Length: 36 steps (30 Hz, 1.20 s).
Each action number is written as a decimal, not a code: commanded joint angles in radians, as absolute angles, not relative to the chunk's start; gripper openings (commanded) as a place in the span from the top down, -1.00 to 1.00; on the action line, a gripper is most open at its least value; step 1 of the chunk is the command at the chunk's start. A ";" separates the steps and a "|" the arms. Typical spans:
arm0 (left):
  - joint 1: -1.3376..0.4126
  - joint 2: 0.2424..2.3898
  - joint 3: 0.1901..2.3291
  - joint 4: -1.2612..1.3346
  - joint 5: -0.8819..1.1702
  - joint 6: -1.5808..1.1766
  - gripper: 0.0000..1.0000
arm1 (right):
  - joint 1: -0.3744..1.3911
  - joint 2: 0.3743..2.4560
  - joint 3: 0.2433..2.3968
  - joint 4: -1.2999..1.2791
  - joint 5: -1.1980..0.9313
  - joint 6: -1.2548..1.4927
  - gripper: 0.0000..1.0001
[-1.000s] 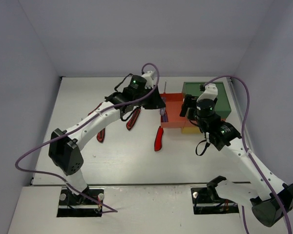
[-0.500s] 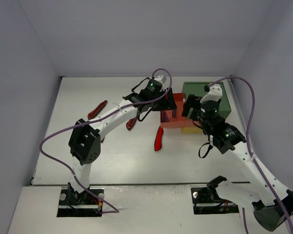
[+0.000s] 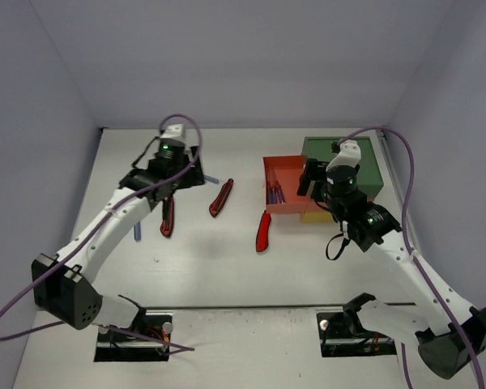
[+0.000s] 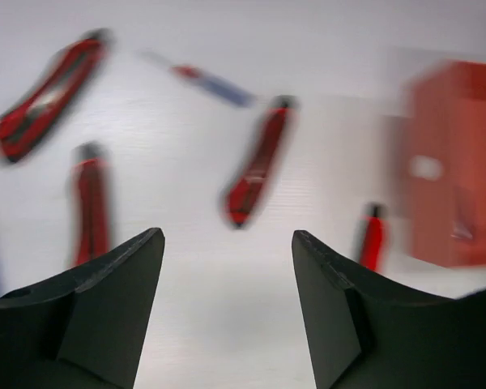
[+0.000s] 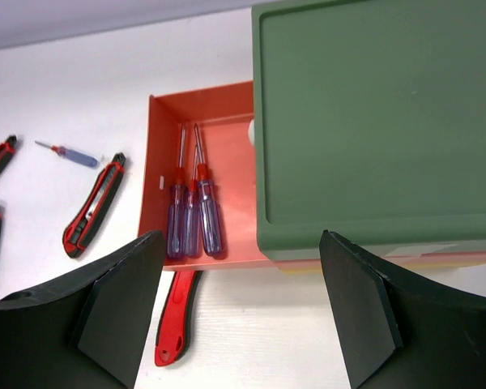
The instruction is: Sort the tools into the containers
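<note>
Hovering over the pulled-out red-orange drawer (image 5: 235,186), the right fingers (image 5: 117,312) stood apart and empty; three blue-handled screwdrivers (image 5: 211,227) lay inside it. The left fingers (image 4: 93,312), likewise apart and empty, hung above red utility knives (image 4: 255,166) scattered on the bench (image 4: 186,267).

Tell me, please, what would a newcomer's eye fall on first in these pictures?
The green-topped drawer unit at the far right of the table stands out, its red-orange drawer pulled out with slim blue-handled screwdrivers lying inside. Next come the red-handled tools scattered on the white table to its left, one lying just in front of the open drawer.
</note>
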<state>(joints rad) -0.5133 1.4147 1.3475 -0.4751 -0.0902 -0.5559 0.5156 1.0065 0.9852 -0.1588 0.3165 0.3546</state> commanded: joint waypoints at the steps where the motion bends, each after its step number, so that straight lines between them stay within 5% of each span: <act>1: -0.333 1.285 1.178 -0.573 -0.198 -0.467 -0.23 | 0.508 1.048 1.032 -0.117 0.280 0.356 -0.48; 14: 0.127 1.471 1.012 -0.507 -0.120 -0.407 -0.16 | 0.508 1.052 1.015 -0.117 0.242 0.342 -0.48; 29: 0.146 1.642 1.014 -0.420 -0.005 -0.417 -0.03 | 0.508 0.989 0.966 -0.118 0.273 0.321 -0.50; 36: 0.143 1.631 1.014 -0.421 0.000 -0.442 0.65 | 0.508 0.998 0.980 -0.117 0.287 0.314 -0.50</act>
<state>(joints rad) 0.1444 1.6688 0.9920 -0.4369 -0.0041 -0.4277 0.5156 0.9932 0.9695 -0.1616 0.2466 0.3309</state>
